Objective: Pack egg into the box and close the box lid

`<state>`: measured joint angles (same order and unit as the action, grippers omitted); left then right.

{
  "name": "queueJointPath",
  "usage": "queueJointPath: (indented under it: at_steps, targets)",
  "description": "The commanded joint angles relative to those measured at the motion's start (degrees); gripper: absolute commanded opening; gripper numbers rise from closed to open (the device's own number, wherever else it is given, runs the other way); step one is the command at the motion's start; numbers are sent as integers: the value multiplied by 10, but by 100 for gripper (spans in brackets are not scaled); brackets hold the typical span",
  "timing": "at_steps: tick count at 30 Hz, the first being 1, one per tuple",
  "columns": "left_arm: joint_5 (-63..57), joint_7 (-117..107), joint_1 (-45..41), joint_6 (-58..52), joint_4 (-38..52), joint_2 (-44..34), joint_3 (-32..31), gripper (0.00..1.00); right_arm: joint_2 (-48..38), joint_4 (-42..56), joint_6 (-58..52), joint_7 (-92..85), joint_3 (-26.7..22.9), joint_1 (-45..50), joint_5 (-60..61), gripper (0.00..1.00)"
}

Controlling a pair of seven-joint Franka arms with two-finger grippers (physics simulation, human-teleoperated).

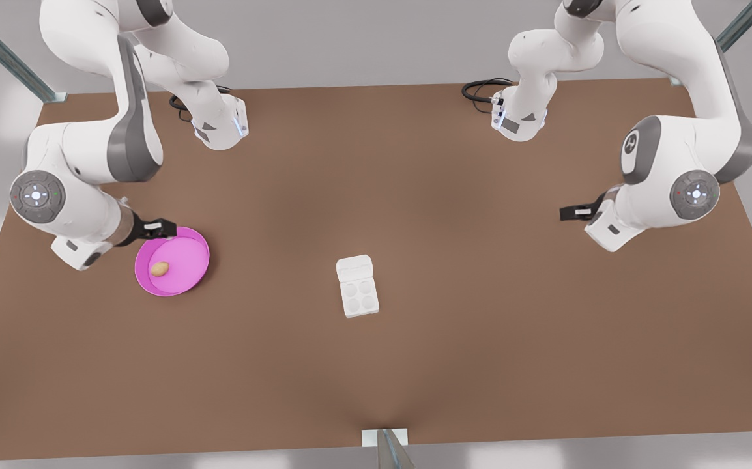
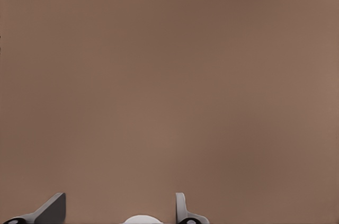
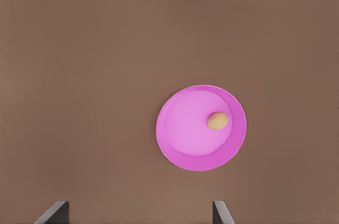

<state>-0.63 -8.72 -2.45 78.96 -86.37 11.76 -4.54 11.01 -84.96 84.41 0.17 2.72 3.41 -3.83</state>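
The tan egg (image 1: pixel 159 268) (image 3: pixel 217 121) lies in a round pink dish (image 1: pixel 187 251) (image 3: pixel 185 134) at the front view's left. The white box (image 1: pixel 359 297) sits mid-table with its four cups bare. Its lid (image 1: pixel 354 268) lies swung back flat on the far side. My right gripper (image 1: pixel 154 228) (image 3: pixel 139 205) hovers open over the dish's far-left rim, well above the egg. My left gripper (image 1: pixel 575 212) (image 2: pixel 119 200) waits open at the front view's right, over bare table, far from the box.
The brown table (image 1: pixel 480 339) stretches wide around the box and the dish. Both arm bases (image 1: pixel 219 127) (image 1: pixel 519 117) stand at the far edge with black cables beside them. A metal post (image 1: pixel 386 446) rises at the near edge's middle.
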Motion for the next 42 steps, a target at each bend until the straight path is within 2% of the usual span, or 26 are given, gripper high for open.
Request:
queueJointPath:
  at_steps: [1,3,5,7,10,12,13,15,20,23,32,38,42]
  targets:
    - [4,-82,0,39,2,-2,-1,100,-1,0,45,0,0,-3,1,100]
    - [4,-82,-1,33,2,-2,-1,100,20,6,55,4,-4,-7,-13,100]
    - [2,-82,-6,7,1,1,-2,100,90,8,132,12,-6,-32,-57,100]
    - [3,-82,-5,6,-2,2,-2,100,142,13,153,91,-6,-66,-57,100]
    - [2,-81,-5,7,-3,5,-2,100,168,4,165,130,-6,-111,-20,100]
    - [2,-81,-5,7,-3,5,-2,100,182,2,176,238,-9,-122,-8,100]
    - [2,-82,-5,7,-3,5,-2,100,187,-6,207,245,-10,-130,41,100]
    - [3,-82,-2,7,-3,5,-2,100,178,-68,341,247,-14,-148,42,100]
    - [2,-81,-5,2,-3,5,-2,100,121,-183,448,304,-14,-166,49,100]
    - [1,-81,-5,2,-6,5,-2,100,54,-301,546,305,-14,-176,50,100]
    - [1,-80,-5,2,-6,5,-2,100,43,-376,571,431,-16,-188,43,100]
    - [1,-80,-5,2,-6,8,-2,100,24,-447,645,438,-16,-189,38,100]
    - [1,-80,-5,2,-5,7,-2,100,12,-467,646,454,-16,-190,38,100]
